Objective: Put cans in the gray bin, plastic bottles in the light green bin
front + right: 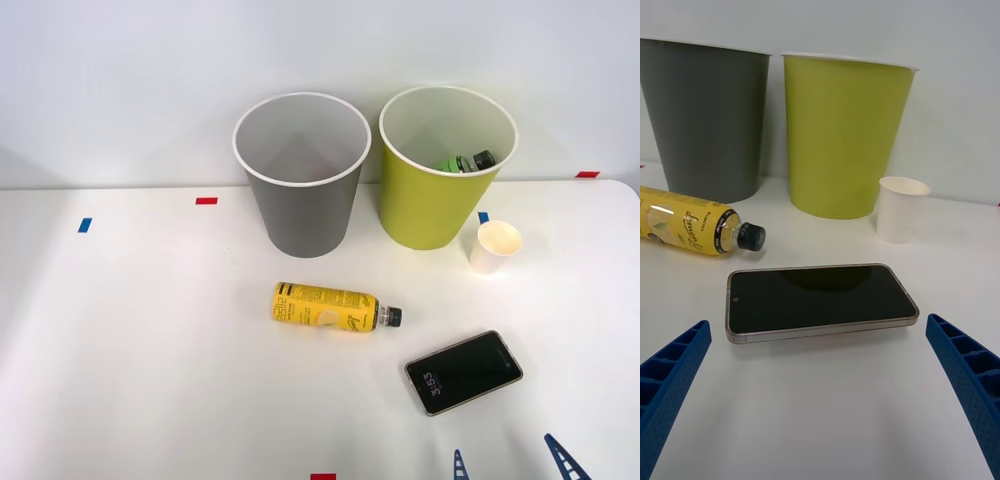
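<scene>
Right gripper (820,390) spread wide, holding nothing; one bottle binned, one left

Your green bottle (466,161) sits inside the light green bin (425,215), upper right; yellow-labelled bottle (328,307) lies mid-frame on the table (130,350); gray bin (305,215) looks empty

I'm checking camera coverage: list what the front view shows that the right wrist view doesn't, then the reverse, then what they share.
Front view alone: the insides of both bins, with a green plastic bottle with a black cap lying in the round yellow-green bin, the round gray bin showing a bare pale inside, and coloured tape marks on the white table.

Wrist view alone: the yellow-labelled bottle's printed lemon artwork.

Both: the two bins, that black-capped yellow bottle, the white paper cup, the dark smartphone, and the open blue ribbed end effector.
</scene>
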You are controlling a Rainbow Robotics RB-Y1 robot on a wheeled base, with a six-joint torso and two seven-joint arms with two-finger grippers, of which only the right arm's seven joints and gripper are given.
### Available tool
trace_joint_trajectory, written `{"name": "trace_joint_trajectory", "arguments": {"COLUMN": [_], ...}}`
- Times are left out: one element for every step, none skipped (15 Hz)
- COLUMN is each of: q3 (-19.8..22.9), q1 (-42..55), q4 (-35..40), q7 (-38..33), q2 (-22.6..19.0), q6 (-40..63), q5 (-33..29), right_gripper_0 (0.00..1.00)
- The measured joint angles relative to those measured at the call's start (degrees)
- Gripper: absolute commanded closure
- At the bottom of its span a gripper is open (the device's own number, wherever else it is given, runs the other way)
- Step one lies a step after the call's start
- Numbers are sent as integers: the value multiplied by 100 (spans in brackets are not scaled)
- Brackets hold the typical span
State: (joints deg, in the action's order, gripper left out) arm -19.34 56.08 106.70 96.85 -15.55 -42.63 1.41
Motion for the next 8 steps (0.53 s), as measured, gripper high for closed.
{"name": "trace_joint_trajectory", "arguments": {"q3": [0,0,0,0,0,0,0,0], "q1": [0,0,0,0,0,0,0,0], "q4": [0,0,0,0,0,0,0,0], "q7": [0,0,0,0,0,0,0,0], "q2": [0,0,0,0,0,0,0,0], "q6": [0,0,0,0,0,0,0,0], "q5": [0,0,0,0,0,0,0,0], "right_gripper_0": [0,0,0,0,0,0,0,0]}}
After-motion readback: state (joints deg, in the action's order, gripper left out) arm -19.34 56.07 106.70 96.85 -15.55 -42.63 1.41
